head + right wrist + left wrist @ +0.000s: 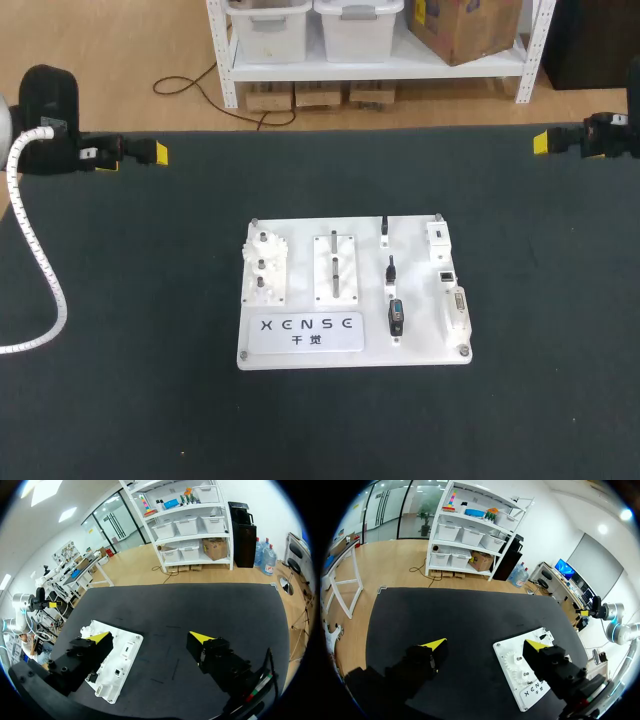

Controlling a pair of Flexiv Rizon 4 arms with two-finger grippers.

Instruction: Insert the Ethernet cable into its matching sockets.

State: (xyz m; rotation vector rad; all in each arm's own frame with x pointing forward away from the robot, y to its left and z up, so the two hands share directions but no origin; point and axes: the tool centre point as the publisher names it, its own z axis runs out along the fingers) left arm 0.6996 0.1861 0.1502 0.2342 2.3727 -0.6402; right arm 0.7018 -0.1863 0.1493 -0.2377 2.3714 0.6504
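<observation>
Dark worktop (120,300) is being flanked by two arms at its far corners. The left end effector (152,153) and right end effector (545,143) are both being held wide open, gripping nothing, well apart from the white board (420,342) lying mid-worktop. Small black plugs (396,318) are being carried on the board; which one belongs to the network lead is too small to tell. Worktop surface is being shown on every side of the board.

The board (415,300) lies central on the counter (120,400), gears (263,265) at its left, sockets (447,275) at its right; left arm (50,130) and right arm (605,137) sit at the far corners.
</observation>
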